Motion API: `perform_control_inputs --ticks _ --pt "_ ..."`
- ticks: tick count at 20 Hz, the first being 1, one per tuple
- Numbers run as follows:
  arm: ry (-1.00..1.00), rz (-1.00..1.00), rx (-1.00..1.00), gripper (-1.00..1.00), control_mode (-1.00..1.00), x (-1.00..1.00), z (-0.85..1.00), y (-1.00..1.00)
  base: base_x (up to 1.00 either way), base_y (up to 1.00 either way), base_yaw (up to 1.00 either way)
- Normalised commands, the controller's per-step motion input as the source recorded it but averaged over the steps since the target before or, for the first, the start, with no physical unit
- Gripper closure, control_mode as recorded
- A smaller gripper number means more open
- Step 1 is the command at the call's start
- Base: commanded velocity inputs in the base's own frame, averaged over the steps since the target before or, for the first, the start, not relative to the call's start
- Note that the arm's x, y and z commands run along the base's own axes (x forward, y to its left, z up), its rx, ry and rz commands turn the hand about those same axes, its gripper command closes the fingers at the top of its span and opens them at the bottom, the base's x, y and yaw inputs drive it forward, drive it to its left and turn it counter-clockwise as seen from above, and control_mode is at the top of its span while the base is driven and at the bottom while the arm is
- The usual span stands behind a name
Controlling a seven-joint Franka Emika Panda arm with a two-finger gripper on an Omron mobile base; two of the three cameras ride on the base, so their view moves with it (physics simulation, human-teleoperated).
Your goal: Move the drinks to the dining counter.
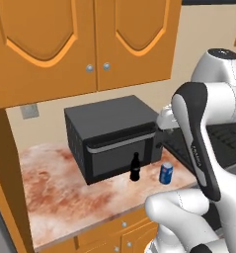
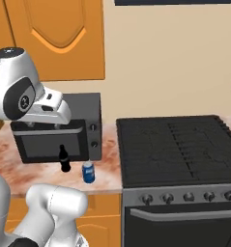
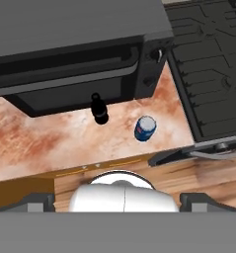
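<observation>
While the arm is raised above the worktop, both drinks are left standing in front of the microwave.

Beside the stove (image 2: 175, 144), the marbled worktop (image 1: 55, 192) carries the microwave (image 1: 112, 136); the bottle (image 1: 135, 167) is set upright just before its door, the can (image 1: 166, 173) near it toward the stove. The gripper (image 3: 117, 200) is held fully open above them, with nothing grasped.

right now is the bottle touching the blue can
Apart. The hand view looks down on both: a bare strip of marbled worktop lies between the bottle and the blue can. Both base views show the same gap.
</observation>
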Motion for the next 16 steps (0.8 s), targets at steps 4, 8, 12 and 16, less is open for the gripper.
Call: perform_control_inputs --ticks 4,8,12,16 --pt "0.00 0.00 0.00 -1.00 1.00 0.00 0.00 0.00 0.51 -0.56 0.13" --pt "0.00 0.00 0.00 -1.00 1.00 0.00 0.00 0.00 0.34 -0.41 0.10" --pt "0.05 0.00 0.00 -1.00 -1.00 0.11 -0.13 -0.21 0.18 -0.21 0.02" --pt "0.04 0.00 0.00 -1.00 -1.00 0.00 -0.25 -0.27 0.00 0.00 0.00"
